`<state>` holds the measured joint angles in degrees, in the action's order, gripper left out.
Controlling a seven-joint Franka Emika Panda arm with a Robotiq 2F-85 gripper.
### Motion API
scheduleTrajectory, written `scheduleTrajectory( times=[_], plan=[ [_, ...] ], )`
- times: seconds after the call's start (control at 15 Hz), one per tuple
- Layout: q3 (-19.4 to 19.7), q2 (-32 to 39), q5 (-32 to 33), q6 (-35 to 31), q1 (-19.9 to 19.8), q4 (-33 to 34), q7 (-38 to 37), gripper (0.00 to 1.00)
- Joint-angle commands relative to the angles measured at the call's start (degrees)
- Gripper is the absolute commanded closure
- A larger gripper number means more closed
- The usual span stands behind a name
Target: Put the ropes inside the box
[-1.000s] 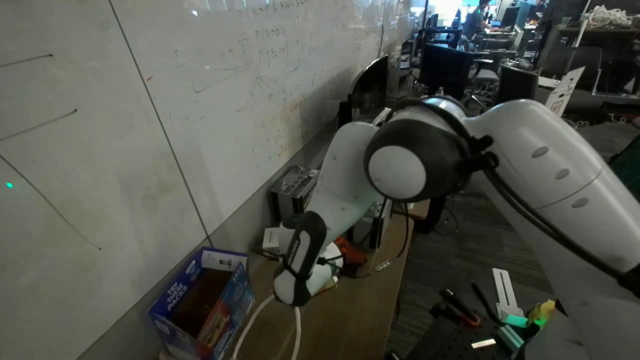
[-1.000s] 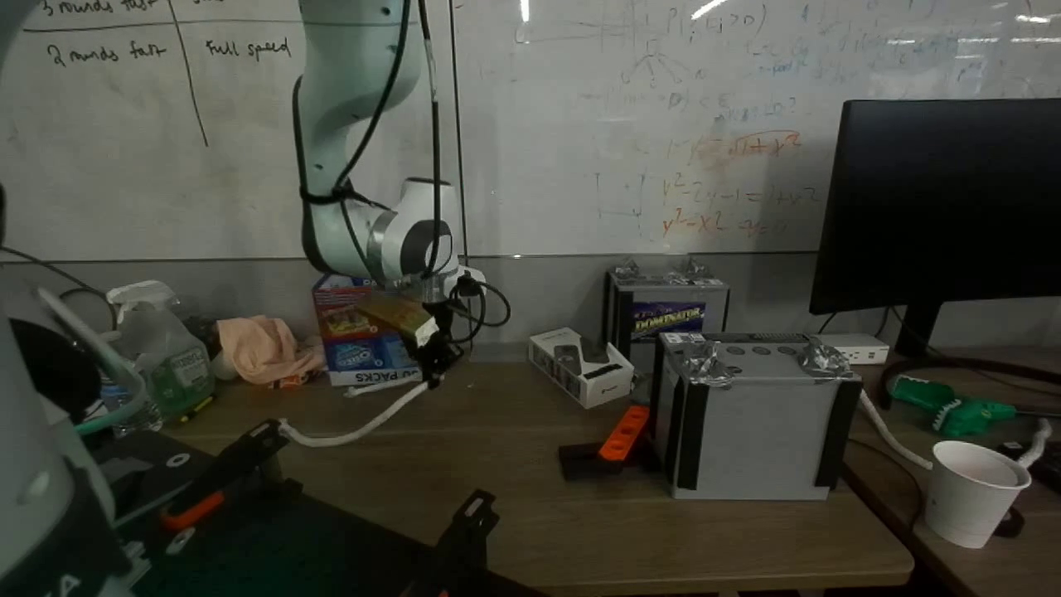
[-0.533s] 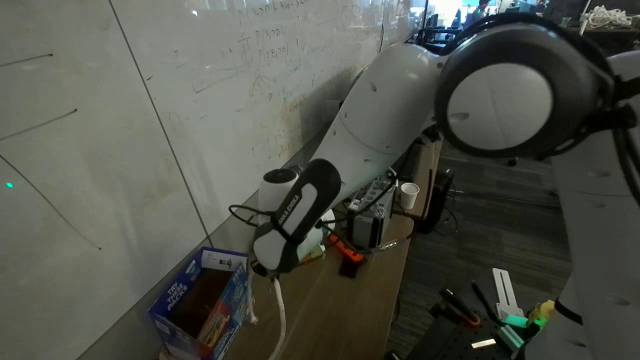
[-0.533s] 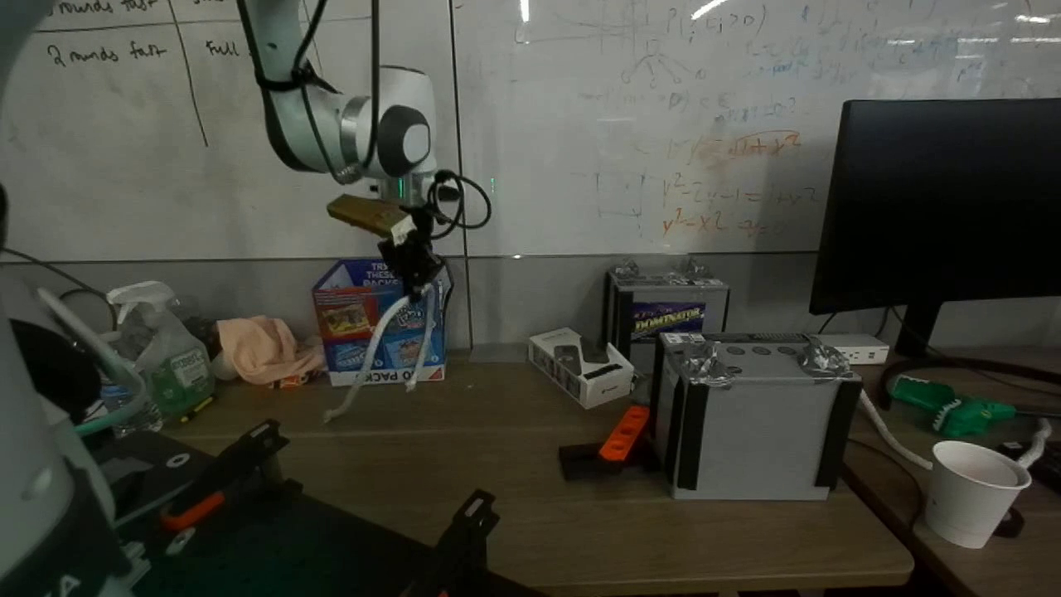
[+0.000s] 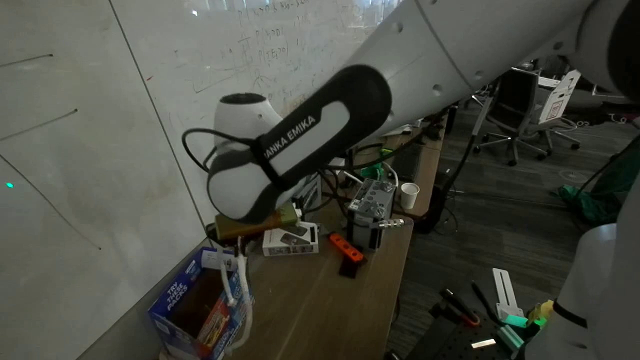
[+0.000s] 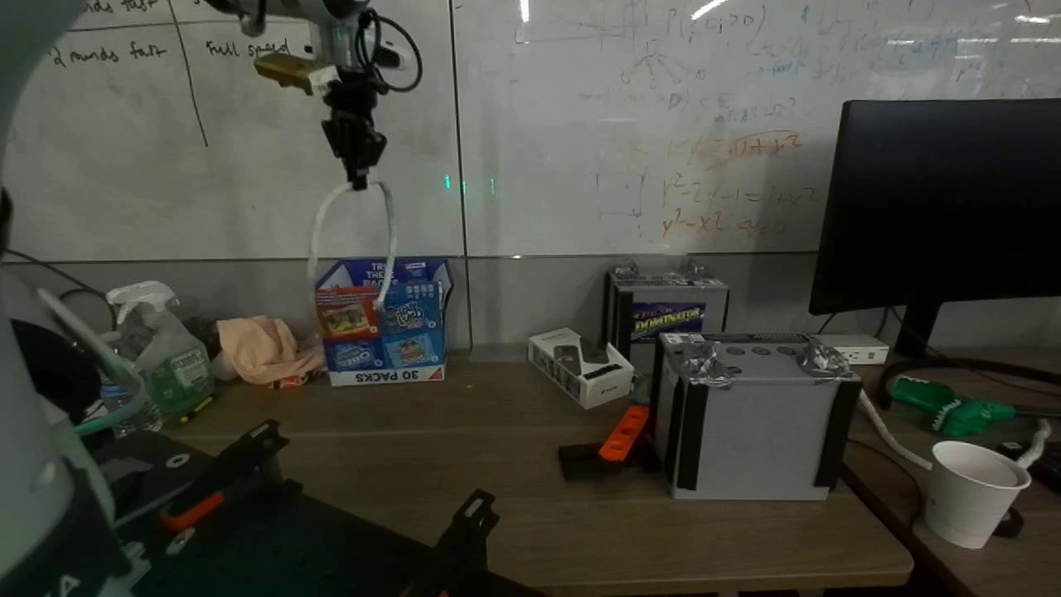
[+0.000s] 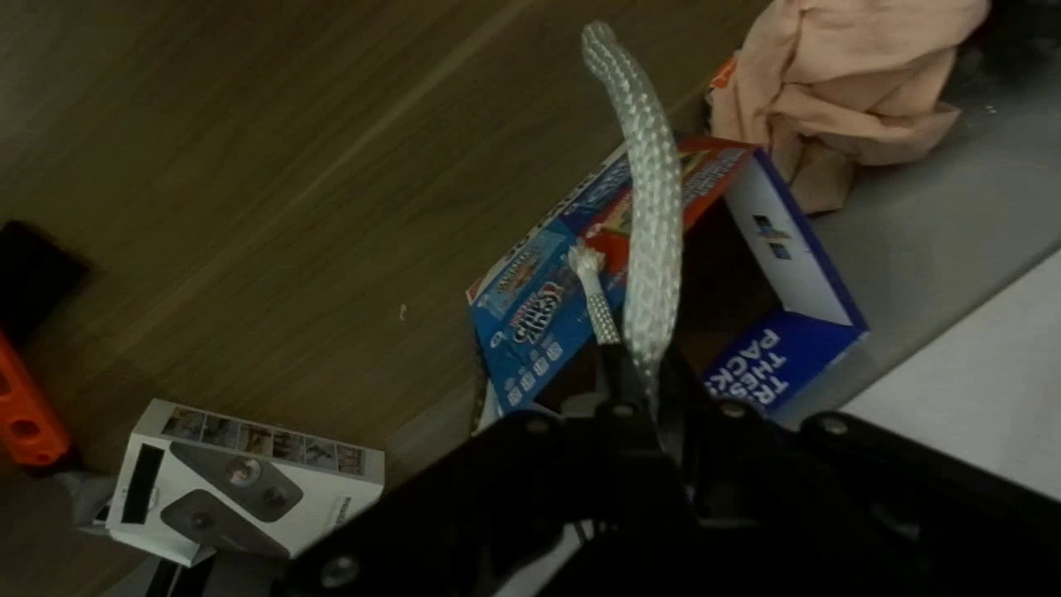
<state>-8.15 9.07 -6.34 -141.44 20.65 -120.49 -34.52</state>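
Above the desk (image 6: 514,448): the gripper (image 6: 359,184) points downward, higher than the rim of the blue box (image 6: 414,356).
Jaws: narrow, clamped on the white rope (image 7: 655,207).
Rope: hangs from the jaws in two lengths in both exterior views; the lengths are unequal.
Rope ends: in the wrist view, the shorter end overlies the printed front panel of the box; the longer length crosses that panel and ends over the desk surface. Contact with the box cannot be determined.
Box: upright on the desk, near the wall (image 6: 530,311), top open.
Beside the box: a peach cloth (image 6: 269,352), crumpled; a spray bottle (image 6: 166,373) with green liquid stands next to it.
Mid-desk: a white carton (image 6: 609,388) and an orange tool (image 6: 626,433), the tool just beside the gray case (image 6: 758,439).
Past the case: a paper cup (image 6: 974,497), upright; a further white cord (image 6: 889,434) shows between case and cup in an exterior view.
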Motion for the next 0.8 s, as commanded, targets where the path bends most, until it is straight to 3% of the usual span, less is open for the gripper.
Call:
scheduleTrajectory(
  times=[0.0,0.27,0.73],
  plan=[
    [-3.02,-3.8,0.71,8.29,0.16,6.38,-7.93,0.93],
    [-5.02,-3.4,2.72,9.64,-0.41,12.66,-16.09,0.93],
    [-3.16,1.53,10.03,5.43,-1.82,17.24,-24.58,0.93]
  ],
)
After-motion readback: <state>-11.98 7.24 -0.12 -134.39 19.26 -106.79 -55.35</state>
